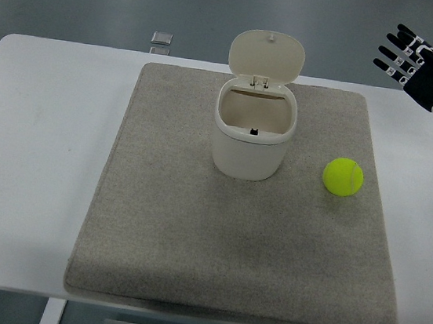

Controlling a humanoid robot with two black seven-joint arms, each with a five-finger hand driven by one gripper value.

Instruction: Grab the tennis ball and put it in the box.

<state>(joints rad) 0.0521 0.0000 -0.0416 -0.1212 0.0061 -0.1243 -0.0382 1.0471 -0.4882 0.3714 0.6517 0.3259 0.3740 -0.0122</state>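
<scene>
Mat (187,269) — tennis ball (343,177) well below open right hand (419,67).

The right hand (418,67) enters from the upper right edge of the head view, raised clear of the table surface. Its fingers (394,51) are extended and spread, pointing toward the upper left, and hold nothing. A white wrist segment joins the hand at the frame edge.
</scene>
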